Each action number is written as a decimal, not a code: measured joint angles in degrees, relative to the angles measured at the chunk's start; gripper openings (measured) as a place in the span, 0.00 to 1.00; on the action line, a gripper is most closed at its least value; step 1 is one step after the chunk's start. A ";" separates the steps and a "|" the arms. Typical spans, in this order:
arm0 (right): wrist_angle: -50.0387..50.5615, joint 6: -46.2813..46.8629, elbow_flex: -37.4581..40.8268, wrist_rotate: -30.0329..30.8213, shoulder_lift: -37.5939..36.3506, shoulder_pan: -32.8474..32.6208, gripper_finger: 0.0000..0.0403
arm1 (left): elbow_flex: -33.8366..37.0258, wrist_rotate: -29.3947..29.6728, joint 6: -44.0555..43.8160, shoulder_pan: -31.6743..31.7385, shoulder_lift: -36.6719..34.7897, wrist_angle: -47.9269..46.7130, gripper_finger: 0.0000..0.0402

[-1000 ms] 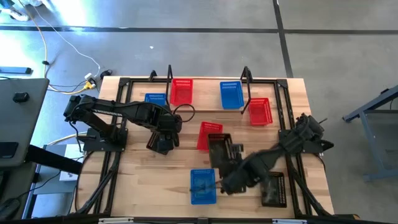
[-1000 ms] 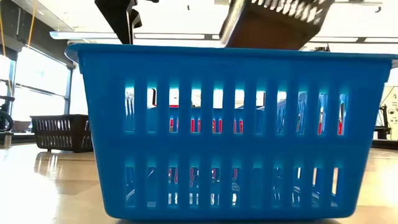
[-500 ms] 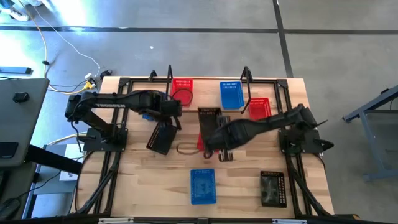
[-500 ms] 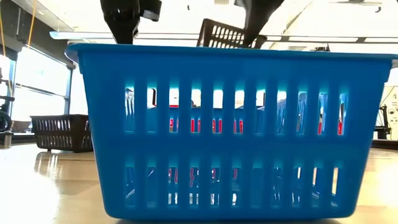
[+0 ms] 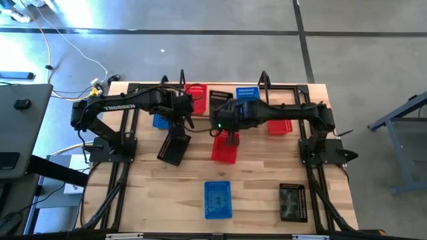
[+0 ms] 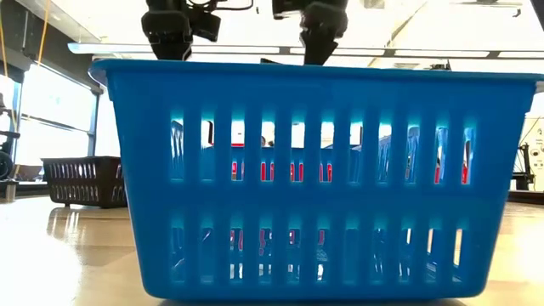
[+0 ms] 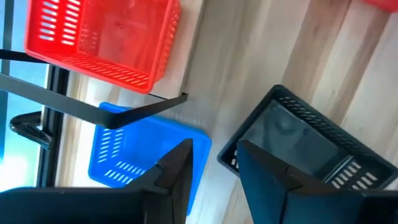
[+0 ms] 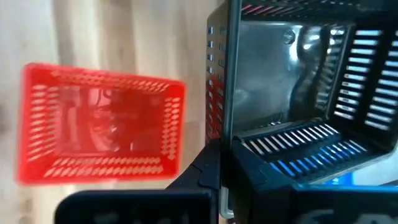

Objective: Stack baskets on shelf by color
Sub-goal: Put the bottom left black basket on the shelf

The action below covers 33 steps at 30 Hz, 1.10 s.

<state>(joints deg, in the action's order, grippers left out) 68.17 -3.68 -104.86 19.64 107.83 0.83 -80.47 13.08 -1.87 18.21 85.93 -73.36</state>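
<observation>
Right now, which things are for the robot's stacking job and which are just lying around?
For the job: red mesh plastic basket, blue mesh plastic basket, black mesh plastic basket held by right gripper, light wooden shelf with black rods.
Lying about: yellow floor cable, grey metal stand.

The table [image 5: 153,193] is pale wood with faint plank lines, framed by black rods. On it sit 3 red baskets [image 5: 225,149] with fine mesh-slotted sides, 3 blue baskets [image 5: 217,199] with the same slotted pattern, and black baskets [image 5: 293,202], also perforated. In the low view the near blue basket shows 2 rows of vertical slots. Both arms are dark, the left arm [image 5: 120,107] lettered in white
</observation>
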 joint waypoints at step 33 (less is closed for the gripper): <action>-4.35 -14.81 0.00 -6.09 8.46 13.92 0.00 | 0.04 -2.74 -0.98 7.89 0.00 -1.14 0.29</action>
<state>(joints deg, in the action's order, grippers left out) 63.82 -18.49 -104.86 13.55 116.29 14.74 -80.42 10.34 -2.85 26.11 85.93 -74.51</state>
